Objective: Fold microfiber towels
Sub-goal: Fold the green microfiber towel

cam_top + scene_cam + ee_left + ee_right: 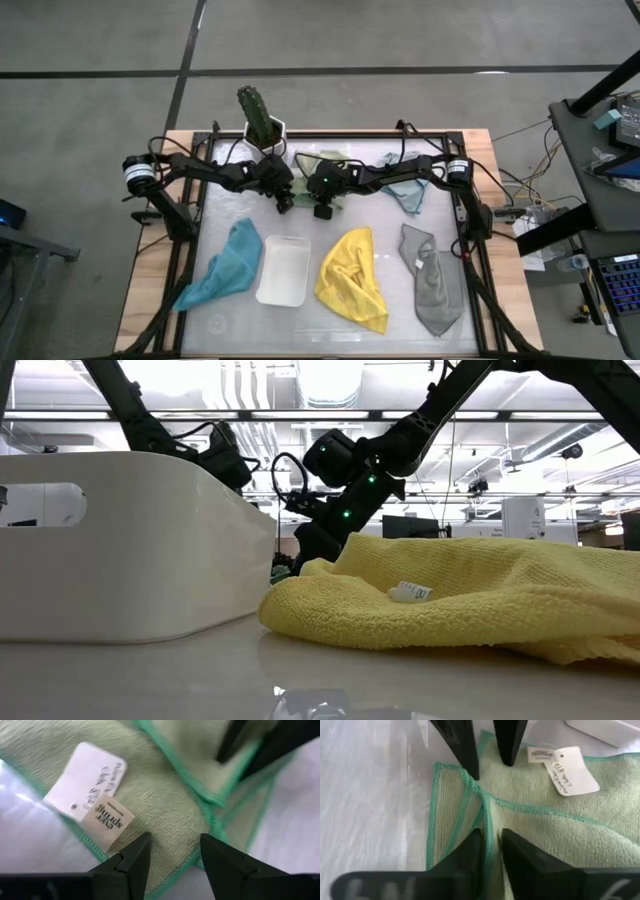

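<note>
At the table's far middle your right gripper [490, 847] pinches a raised edge of the pale green towel [540, 820]; your left gripper [172, 857] hovers spread above it, grasping nothing.

both grippers crowd the far middle of the table [470, 150], the left gripper [284, 203] and right gripper [322, 208] almost touching over the pale green towel [325, 160], so little room lies between them. nearer, the teal towel [228, 265], white tray [283, 270], yellow towel [352, 280] and grey towel [432, 285] lie in a row with bare strips between (the tray's wall stands highest). the light blue towel [408, 193] lies under the right arm. a green object in a white holder [262, 118] stands at the far edge.
</note>
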Controlling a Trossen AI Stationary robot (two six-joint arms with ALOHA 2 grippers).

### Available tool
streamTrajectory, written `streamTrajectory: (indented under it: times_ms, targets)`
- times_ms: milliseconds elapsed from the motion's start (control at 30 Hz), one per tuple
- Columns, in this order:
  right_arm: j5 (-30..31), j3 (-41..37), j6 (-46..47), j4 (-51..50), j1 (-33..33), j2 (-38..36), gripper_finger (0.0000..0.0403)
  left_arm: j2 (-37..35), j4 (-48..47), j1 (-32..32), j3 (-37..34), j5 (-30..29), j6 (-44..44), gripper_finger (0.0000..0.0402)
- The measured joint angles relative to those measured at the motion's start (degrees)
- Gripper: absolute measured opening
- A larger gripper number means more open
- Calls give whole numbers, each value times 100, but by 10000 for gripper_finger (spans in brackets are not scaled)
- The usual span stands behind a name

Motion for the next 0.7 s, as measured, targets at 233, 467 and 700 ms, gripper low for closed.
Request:
streamTrajectory:
  times_ms: [233, 467, 700]
  targets:
    - [-1, 105, 42, 10, 0, 0, 135, 0, 87, -17, 26, 330, 206, 157]
    - [-326, 110, 93, 2, 1, 0, 152, -109, 95, -18, 22, 384, 365, 157]
    - [-326, 110, 104, -2, 2, 0, 157, -187, 107, -22, 45, 626, 463, 157]
